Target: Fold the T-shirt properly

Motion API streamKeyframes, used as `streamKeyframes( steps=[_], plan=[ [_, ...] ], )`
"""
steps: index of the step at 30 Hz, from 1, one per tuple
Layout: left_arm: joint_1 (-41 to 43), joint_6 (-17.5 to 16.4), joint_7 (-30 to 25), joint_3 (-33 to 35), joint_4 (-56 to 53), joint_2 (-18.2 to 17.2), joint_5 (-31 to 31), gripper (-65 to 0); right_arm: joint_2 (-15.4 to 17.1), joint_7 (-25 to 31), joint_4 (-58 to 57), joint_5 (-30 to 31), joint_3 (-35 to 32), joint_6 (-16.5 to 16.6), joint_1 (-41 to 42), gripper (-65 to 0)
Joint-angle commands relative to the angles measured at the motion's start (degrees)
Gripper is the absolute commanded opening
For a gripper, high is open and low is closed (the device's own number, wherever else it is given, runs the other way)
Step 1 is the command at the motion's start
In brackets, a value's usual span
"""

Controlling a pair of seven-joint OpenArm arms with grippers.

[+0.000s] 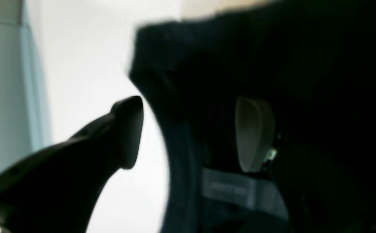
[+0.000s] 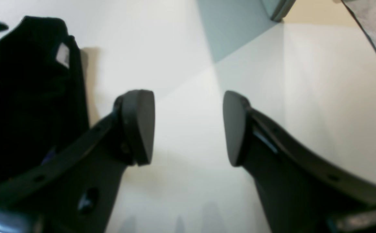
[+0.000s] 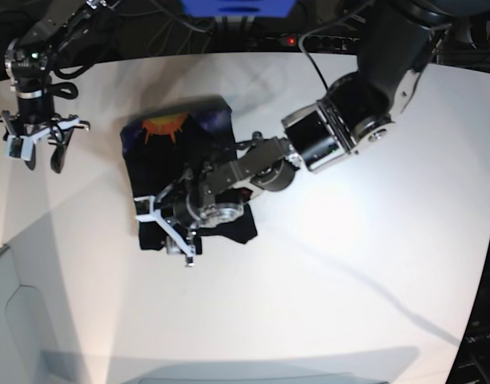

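Left gripper [image 3: 166, 230] hanging spread wide over the near edge of the T-shirt [image 3: 185, 152], one pale pad [image 1: 252, 134] lying against black cloth beside the neck label [image 1: 236, 189]. Right gripper [image 2: 188, 127] hovering spread and pinching nothing, off to the side. T-shirt lying folded on the white table [image 3: 333, 264], orange sunburst print [image 3: 165, 126] facing up.

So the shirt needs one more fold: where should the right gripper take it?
Probably the far left edge of the shirt, coming from above. That edge lies free on the table.
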Motion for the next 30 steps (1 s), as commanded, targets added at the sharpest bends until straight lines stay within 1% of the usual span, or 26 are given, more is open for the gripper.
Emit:
streamKeyframes(
  steps=[1, 6, 10, 13, 16, 20, 24, 27, 30],
  plan=[
    [-2.0, 0.5, -0.9, -2.0, 1.9, 0.4, 0.2, -21.8, 0.0, 1.5, 1.2, 1.1, -0.1, 0.2, 0.1, -34.0],
    [-1.8, 0.5, -0.8, -16.0, 7.7, -0.6, 0.2, -21.8, -0.1, 1.5, 1.2, 1.1, -0.7, 0.2, 0.2, -34.4],
    [2.3, 0.4, 1.4, -30.9, 16.4, -4.8, -0.1, -21.8, -0.1, 1.5, 1.2, 1.1, -3.7, 0.2, 0.1, -34.4],
    [8.6, 0.1, 4.7, -44.1, 24.4, -8.9, -0.2, -21.8, -0.1, 1.5, 0.9, 1.1, -6.6, 0.2, 0.2, -34.4],
    [16.4, 0.0, 7.3, -56.1, 31.3, -12.3, -0.3, -21.8, -0.2, 1.5, 0.8, 1.1, -11.8, 0.2, -0.1, -34.4],
    [28.1, 0.0, 8.1, -69.7, 36.9, -14.4, -0.3, -21.8, -0.2, 1.5, -0.6, 1.1, -18.4, 0.2, -0.6, -34.4],
    [38.6, -0.1, 8.1, -79.1, 38.9, -14.3, -0.3, -21.8, 0.0, 2.0, -7.5, 1.0, -20.7, 0.2, 0.3, -34.3],
    [44.4, -0.1, 8.0, -82.7, 40.0, -14.3, -0.9, -21.8, 0.4, 2.0, -12.6, 1.0, -20.8, 0.2, 1.2, -34.3],
    [48.5, -0.1, 8.1, -85.7, 41.2, -14.3, -4.9, -21.8, 2.0, 2.1, -15.5, 1.0, -21.0, 0.2, 1.1, -34.3]
  ],
)
